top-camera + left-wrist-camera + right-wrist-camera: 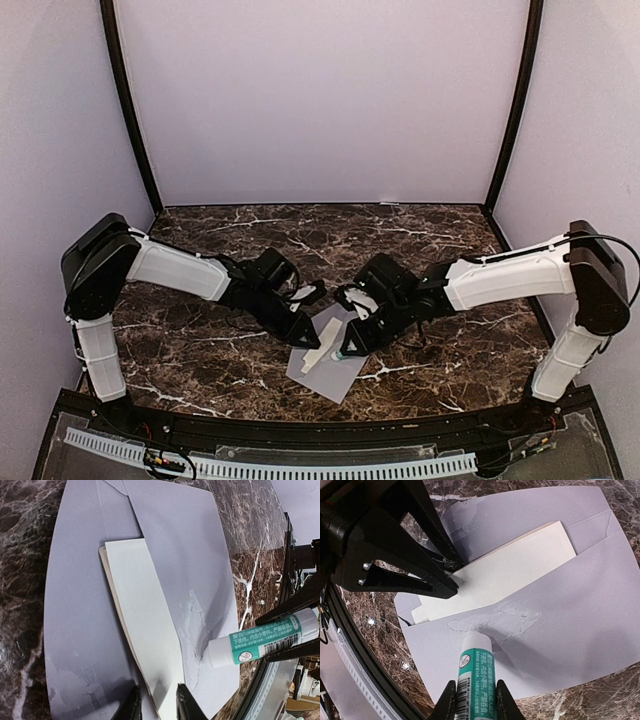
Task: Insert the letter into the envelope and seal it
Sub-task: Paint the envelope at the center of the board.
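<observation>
The envelope lies flat on the marble table, close to the middle of its near edge, with the two arms meeting over it. A cream folded letter lies partly tucked into it, one end sticking out past the opening. Nothing else lies on the table. A black rail with a white toothed strip runs along the near edge, and pale walls close in the other three sides.

The right gripper is clamped on a green-and-white glue stick. The stick's white tip presses on the envelope by a wet, shiny glue smear.

From above, both claws crowd the envelope's far end and cover most of what they touch. The right wrist view shows the smear, and the left gripper with its tips down on the letter's exposed end. The left wrist view shows that claw's own fingers a narrow gap apart, with the letter's end between them. Whether they pinch the paper or only rest on it, I cannot tell. That view also shows the glue stick coming in from the side.
</observation>
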`<state>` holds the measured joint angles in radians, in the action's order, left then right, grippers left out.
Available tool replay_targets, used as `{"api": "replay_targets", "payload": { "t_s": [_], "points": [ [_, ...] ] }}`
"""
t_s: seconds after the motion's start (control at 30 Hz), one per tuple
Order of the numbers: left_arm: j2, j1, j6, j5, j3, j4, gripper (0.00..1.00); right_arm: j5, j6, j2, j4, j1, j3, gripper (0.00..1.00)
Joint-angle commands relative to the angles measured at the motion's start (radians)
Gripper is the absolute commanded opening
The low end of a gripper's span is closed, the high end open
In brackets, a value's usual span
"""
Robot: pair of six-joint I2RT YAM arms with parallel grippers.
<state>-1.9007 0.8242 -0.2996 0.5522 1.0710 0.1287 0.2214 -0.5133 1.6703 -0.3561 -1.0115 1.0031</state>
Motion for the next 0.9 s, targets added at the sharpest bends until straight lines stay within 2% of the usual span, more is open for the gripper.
{"api": "replay_targets", "payload": {
  "t_s": [0.0, 0.43, 0.87],
  "points": [
    [-0.024, 0.011, 0.005, 0.035, 0.026, 0.0, 0.21, 0.032, 0.007, 0.021, 0.037, -0.013, 0.028, 0.0],
    [-0.055, 0.021, 0.001, 0.058, 0.026, -0.011, 0.0, 0.033, -0.011, 0.043, 0.06, -0.023, 0.029, 0.0],
    [-0.064, 0.028, 0.036, 0.024, 0.024, 0.019, 0.0, -0.073, -0.029, 0.034, -0.04, -0.01, 0.022, 0.0]
  ]
}}
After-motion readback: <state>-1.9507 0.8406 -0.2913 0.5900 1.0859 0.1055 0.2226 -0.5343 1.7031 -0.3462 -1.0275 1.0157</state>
